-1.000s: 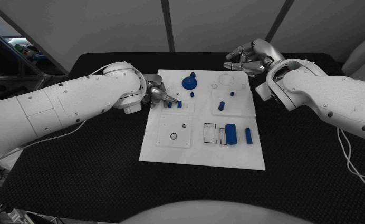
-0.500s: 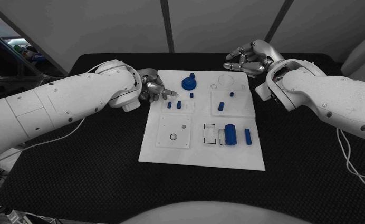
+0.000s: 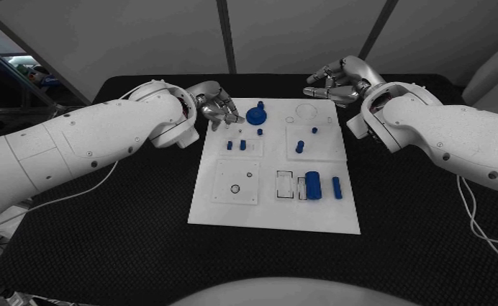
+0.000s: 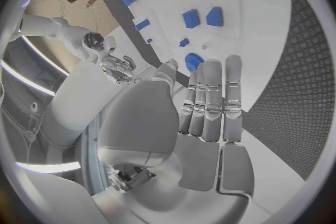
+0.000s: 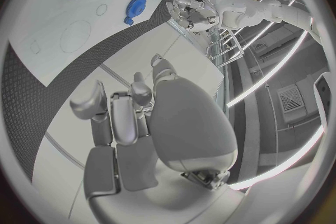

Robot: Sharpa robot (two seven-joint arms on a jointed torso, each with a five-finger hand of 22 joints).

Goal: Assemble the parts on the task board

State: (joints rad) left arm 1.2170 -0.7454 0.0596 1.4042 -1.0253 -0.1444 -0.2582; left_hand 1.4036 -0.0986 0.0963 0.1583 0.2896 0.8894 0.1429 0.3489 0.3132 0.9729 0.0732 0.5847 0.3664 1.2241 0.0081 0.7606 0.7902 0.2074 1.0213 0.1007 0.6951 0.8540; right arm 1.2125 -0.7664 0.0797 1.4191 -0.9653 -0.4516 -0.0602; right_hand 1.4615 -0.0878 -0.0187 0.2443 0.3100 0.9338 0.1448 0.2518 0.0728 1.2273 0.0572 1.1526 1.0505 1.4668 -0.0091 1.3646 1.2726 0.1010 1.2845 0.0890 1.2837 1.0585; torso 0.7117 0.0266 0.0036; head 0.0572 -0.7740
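The fingers point(image 4: 210, 95) of my left hand point(image 3: 216, 113) lie nearly straight and side by side in the left wrist view, and I see nothing between them; in the head view that hand hovers at the upper left edge of the white rectangular task board point(image 3: 234, 209), just beside the round blue gear-shaped part point(image 3: 256, 113). I judge it is poised there to pick or press something on the board's upper rows, but whether a fingertip touches the gear I cannot tell.

Working from the near edge: the board lies in the middle of the black textured tabletop point(image 3: 103, 248). In the lower right of the board stand a thick blue cylinder part point(image 3: 312, 184) and a slimmer blue peg point(image 3: 336, 187), next to empty rectangular outlines, which suggests slots not yet filled. Above them, mid-board, a pair of small blue pegs point(image 3: 235, 145) sits to the left and another blue piece point(image 3: 299, 146) to the right. The gear lies at the upper centre.

Farthest off, my right hand point(image 3: 334, 84) hangs above the board's upper right corner, well clear of the parts. Its fingers point(image 5: 115, 112) are loosely curled and apart, holding nothing, so I read it as parked out of the way.
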